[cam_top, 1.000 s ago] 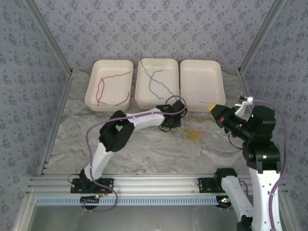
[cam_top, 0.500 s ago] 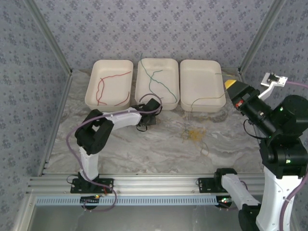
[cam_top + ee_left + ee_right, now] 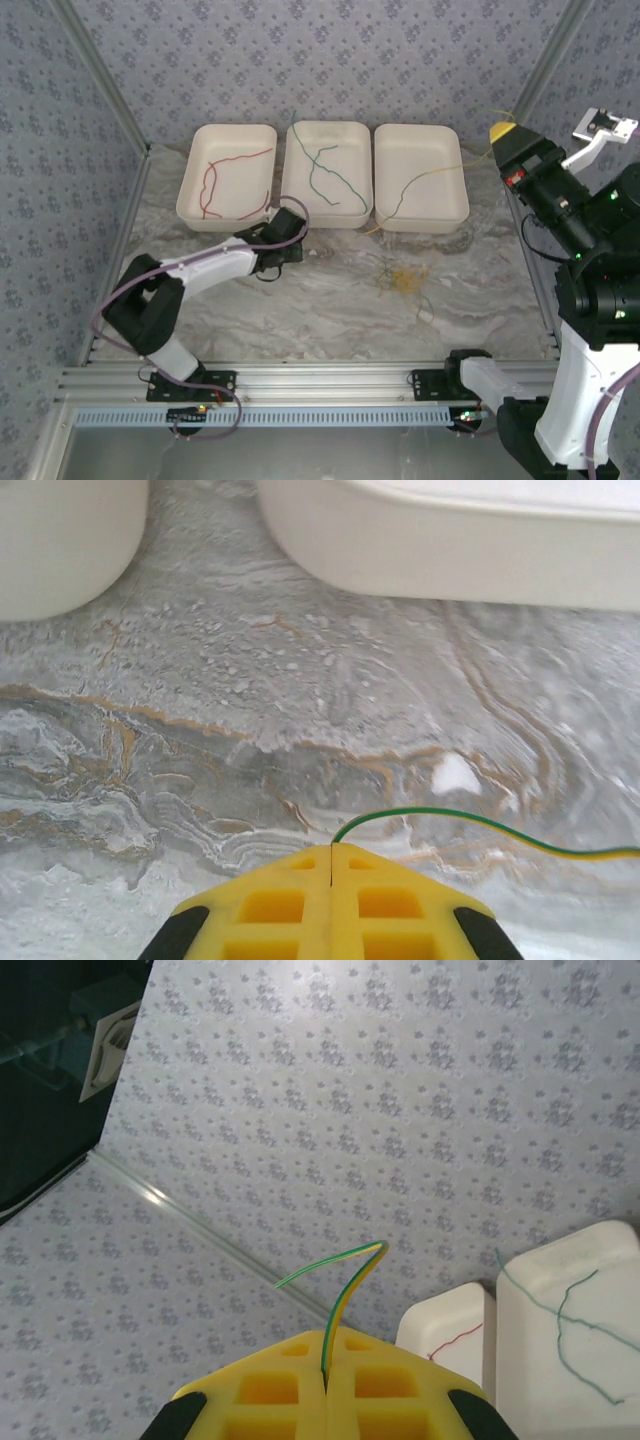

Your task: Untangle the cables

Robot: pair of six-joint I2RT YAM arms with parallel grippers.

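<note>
My right gripper [image 3: 500, 131] is raised high at the far right, shut on a green-yellow cable [image 3: 420, 183]. That cable droops across the right white tray [image 3: 425, 145] to its front edge. In the right wrist view the cable's short end [image 3: 350, 1280] sticks out past the closed yellow fingers [image 3: 290, 1390]. My left gripper [image 3: 272, 262] is low over the table in front of the trays, shut on a green-yellow cable [image 3: 480, 826] that leads off right. A red cable [image 3: 210, 185] lies in the left tray [image 3: 190, 200] and a green one [image 3: 325, 165] in the middle tray [image 3: 300, 212]. A yellow tangle [image 3: 400, 280] lies on the table.
The three trays stand side by side along the back of the marbled table [image 3: 330, 310]. A small white speck [image 3: 425, 315] lies near the tangle. Patterned walls and metal frame posts [image 3: 535, 70] close in both sides, and the right arm is close to the right post.
My right gripper rose and swung back to the right, drawing the cable across the right tray. My left arm pulled left along the tray fronts, still shut.
</note>
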